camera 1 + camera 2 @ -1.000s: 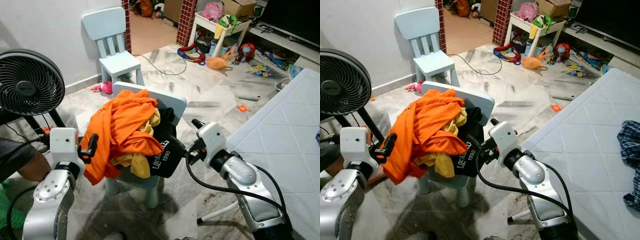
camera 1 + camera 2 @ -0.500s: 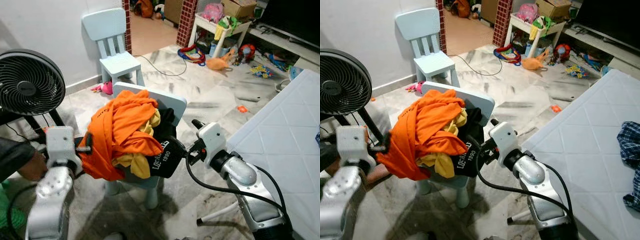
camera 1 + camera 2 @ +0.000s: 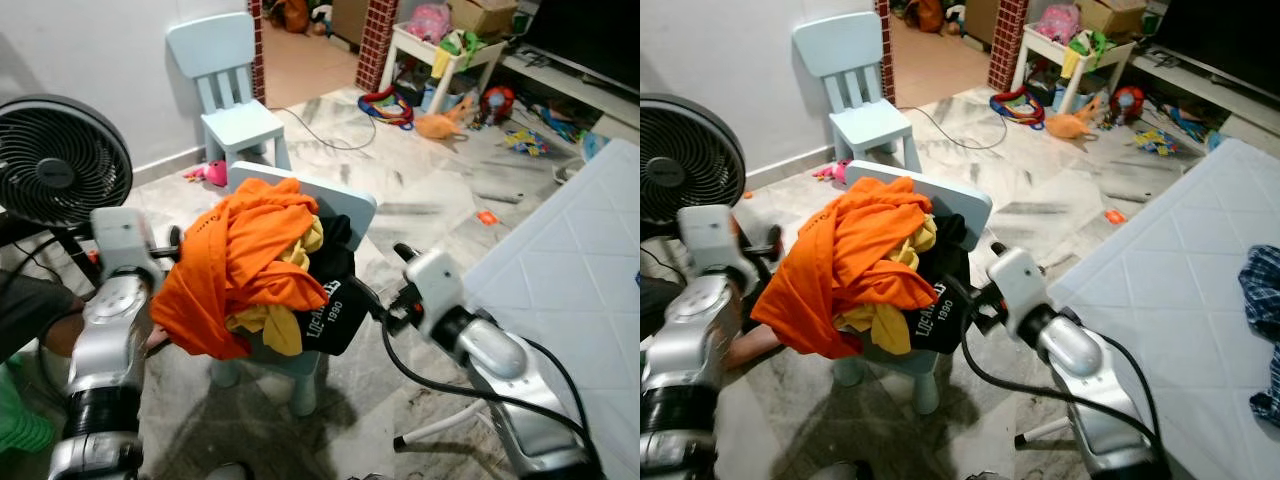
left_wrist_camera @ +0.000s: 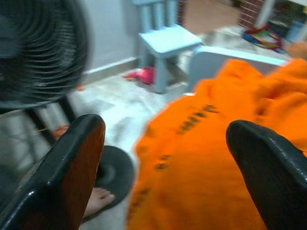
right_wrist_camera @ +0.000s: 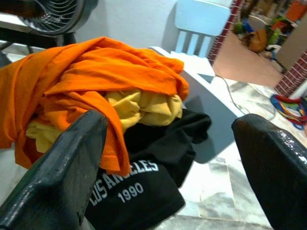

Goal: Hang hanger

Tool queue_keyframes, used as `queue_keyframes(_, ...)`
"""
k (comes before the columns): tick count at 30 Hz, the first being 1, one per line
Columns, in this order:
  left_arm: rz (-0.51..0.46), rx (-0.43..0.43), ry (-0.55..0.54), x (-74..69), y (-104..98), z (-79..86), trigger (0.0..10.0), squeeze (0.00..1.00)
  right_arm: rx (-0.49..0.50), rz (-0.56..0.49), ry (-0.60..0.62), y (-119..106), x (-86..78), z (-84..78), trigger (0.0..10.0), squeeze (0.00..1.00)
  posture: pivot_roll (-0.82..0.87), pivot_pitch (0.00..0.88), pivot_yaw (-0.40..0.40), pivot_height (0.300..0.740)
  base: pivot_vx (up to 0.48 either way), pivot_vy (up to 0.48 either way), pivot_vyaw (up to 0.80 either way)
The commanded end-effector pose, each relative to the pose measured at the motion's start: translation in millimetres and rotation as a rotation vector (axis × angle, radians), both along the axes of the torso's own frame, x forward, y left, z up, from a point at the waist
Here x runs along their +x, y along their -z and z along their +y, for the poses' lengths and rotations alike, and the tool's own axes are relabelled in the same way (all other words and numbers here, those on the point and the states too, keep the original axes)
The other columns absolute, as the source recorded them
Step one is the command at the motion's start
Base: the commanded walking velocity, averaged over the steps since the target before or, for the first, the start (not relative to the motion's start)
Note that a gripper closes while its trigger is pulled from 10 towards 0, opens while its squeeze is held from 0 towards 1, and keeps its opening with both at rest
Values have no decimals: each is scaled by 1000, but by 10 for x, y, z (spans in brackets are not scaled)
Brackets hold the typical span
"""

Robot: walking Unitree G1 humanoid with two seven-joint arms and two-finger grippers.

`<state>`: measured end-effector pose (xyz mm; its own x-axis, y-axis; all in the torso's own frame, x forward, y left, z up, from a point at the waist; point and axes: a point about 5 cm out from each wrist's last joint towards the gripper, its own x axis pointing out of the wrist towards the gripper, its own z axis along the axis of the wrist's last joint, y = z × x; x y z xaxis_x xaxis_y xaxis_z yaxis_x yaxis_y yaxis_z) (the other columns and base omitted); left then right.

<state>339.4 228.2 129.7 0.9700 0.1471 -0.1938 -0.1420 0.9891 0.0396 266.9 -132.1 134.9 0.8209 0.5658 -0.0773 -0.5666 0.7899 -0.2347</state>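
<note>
A heap of clothes lies on a small light-blue chair point(image 3: 342, 201): an orange shirt point(image 3: 240, 260) on top, a yellow garment point(image 3: 277, 327) under it, and a black shirt point(image 3: 335, 310) printed "LOS ANGELES 1990" hanging off the front. My left gripper point(image 3: 170, 240) is at the orange shirt's left edge, open, with the orange cloth point(image 4: 206, 158) ahead of its spread fingers. My right gripper point(image 3: 388, 290) is open beside the black shirt point(image 5: 144, 182), holding nothing.
A black floor fan point(image 3: 60, 165) stands close on the left. A person's leg point(image 3: 40, 320) and foot point(image 4: 98, 201) are low beside it. A second blue chair point(image 3: 235, 90) stands behind, a white table point(image 3: 580, 230) on the right, and toys point(image 3: 440, 125) at the back.
My left arm has swung toward the fan. The orange shirt's lower edge now hangs further out to the left. The right arm has shifted slightly.
</note>
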Motion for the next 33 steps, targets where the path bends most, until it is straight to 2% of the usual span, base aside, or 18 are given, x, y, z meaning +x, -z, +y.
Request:
queue_keyframes(1,27,-20,24,56,72,-28,10000,0,-7,-5,4,-63,-28,-54,10000,0,-167,171,-66,740,0,0,0)
queue_keyframes(6,102,-51,88,162,240,-171,10000,0,-34,35,31,-73,-152,-210,10000,0,-218,197,-55,740,0,0,0)
queue_keyframes(12,133,-72,144,225,346,-321,10000,0,-73,95,62,-88,-269,-390,10000,0,-258,205,-40,740,0,0,0)
queue_keyframes(13,132,-73,155,238,361,-347,5569,0,-80,119,65,-87,-314,-438,10000,0,-274,207,-38,740,0,0,0)
queue_keyframes(14,135,-72,169,243,377,-375,0,0,-90,138,62,-82,-364,-484,10000,0,-283,206,-37,740,0,0,0)
queue_keyframes(17,136,-81,184,252,394,-427,0,0,-108,166,51,-75,-428,-549,10000,0,-291,204,-35,740,0,0,0)
queue_keyframes(21,133,-83,191,259,405,-458,0,0,-115,175,54,-81,-401,-570,10000,0,-293,197,-36,740,0,0,0)
queue_keyframes(30,88,-70,165,248,406,-397,0,0,-94,166,39,-97,-306,-473,10000,0,-265,180,-40,740,0,0,0)
queue_keyframes(33,30,-18,160,248,343,-354,0,0,-91,164,36,-87,-291,-454,10000,0,-256,175,-39,740,0,0,0)
